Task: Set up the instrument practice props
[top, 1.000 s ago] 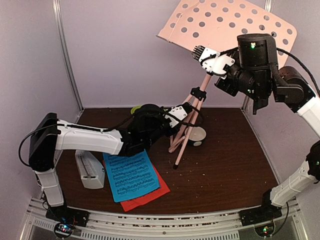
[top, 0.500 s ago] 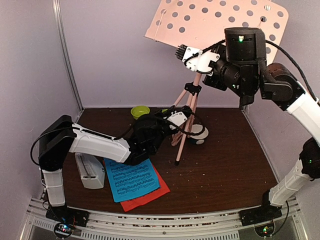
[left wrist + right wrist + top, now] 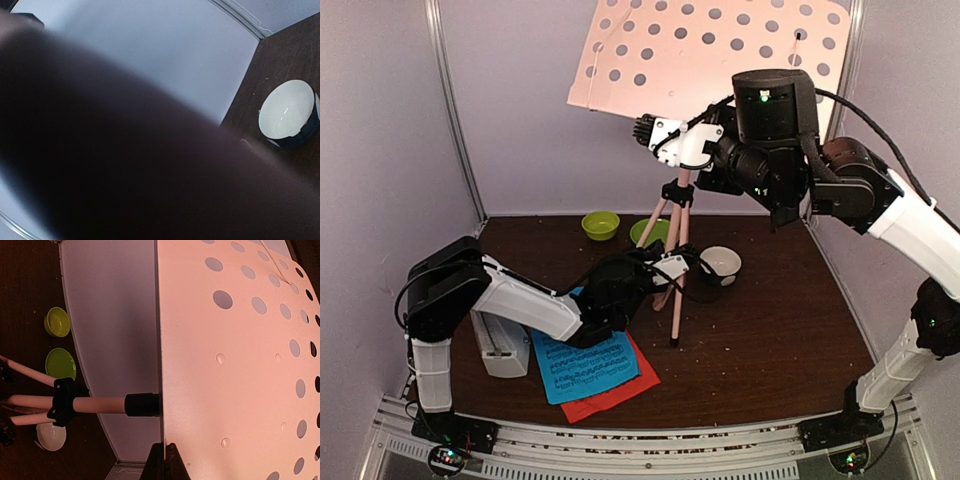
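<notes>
Music stand (image 3: 720, 50), standing mid-table (image 3: 770, 330), judged light, stiff and top-heavy: right gripper (image 3: 164, 462) pinches the edge of its perforated plate (image 3: 235, 370), while left gripper (image 3: 668, 268), pressed together beside the legs (image 3: 673, 305), marks the better low steadying point.

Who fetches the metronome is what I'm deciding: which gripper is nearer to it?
Left. The left gripper is low at the legs of the music stand, across the blue sheet from the metronome; the right gripper is high up, clamped on its desk.
</notes>
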Motion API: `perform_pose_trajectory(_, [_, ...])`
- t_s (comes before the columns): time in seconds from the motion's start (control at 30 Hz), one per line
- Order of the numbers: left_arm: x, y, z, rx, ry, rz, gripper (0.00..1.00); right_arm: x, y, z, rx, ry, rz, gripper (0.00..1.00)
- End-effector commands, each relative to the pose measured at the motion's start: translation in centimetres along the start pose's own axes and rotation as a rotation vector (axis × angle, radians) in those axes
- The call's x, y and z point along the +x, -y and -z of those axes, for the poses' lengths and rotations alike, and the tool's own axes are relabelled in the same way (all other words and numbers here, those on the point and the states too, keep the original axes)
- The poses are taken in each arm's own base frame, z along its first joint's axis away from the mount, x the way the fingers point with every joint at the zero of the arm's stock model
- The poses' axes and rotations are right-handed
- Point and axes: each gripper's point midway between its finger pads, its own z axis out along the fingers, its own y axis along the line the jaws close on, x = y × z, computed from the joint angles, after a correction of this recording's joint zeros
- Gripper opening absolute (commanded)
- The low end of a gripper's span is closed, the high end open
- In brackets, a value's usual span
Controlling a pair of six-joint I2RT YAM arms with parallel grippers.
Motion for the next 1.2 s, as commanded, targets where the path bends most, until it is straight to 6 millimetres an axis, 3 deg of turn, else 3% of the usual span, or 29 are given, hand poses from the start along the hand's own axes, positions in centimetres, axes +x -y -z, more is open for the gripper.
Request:
perform_pose_trajectory(0.0, [0.2, -2.2, 0.9, -0.054, 0.011, 0.055, 0.06, 0.1, 6.5, 2.1, 0.171, 0.064, -0.298, 0.00])
perform_pose_trajectory(0.1, [0.4, -2.5, 1.8, -0.029, 0.012, 0.093, 0.29, 0.2, 5.6, 1.7, 0.168, 0.053, -0.286, 0.00])
perform_pose_trajectory(0.2, [0.8, -3.0, 2.8, 0.004, 0.011, 0.145, 0.45, 0.3, 5.5, 1.7, 0.171, 0.050, -0.288, 0.00])
perform_pose_trajectory(0.4, [1.1, -2.9, 5.4, 0.112, 0.027, 0.264, 0.57, 0.7, 5.2, 1.6, 0.176, 0.047, -0.290, 0.00])
perform_pose_trajectory(0.63, [1.5, -3.2, 6.0, 0.193, 0.005, 0.429, 0.62, 0.6, 5.5, 1.7, 0.183, 0.050, -0.284, 0.00])
perform_pose_trajectory(1.0, [0.9, -3.1, 1.5, 0.225, -0.034, 0.521, 0.62, 0.2, 6.1, 1.9, 0.196, 0.056, -0.270, 0.00])
perform_pose_trajectory(1.17, [0.9, -3.3, -0.3, 0.208, -0.048, 0.514, 0.50, -0.2, 6.4, 1.9, 0.201, 0.061, -0.260, 0.00])
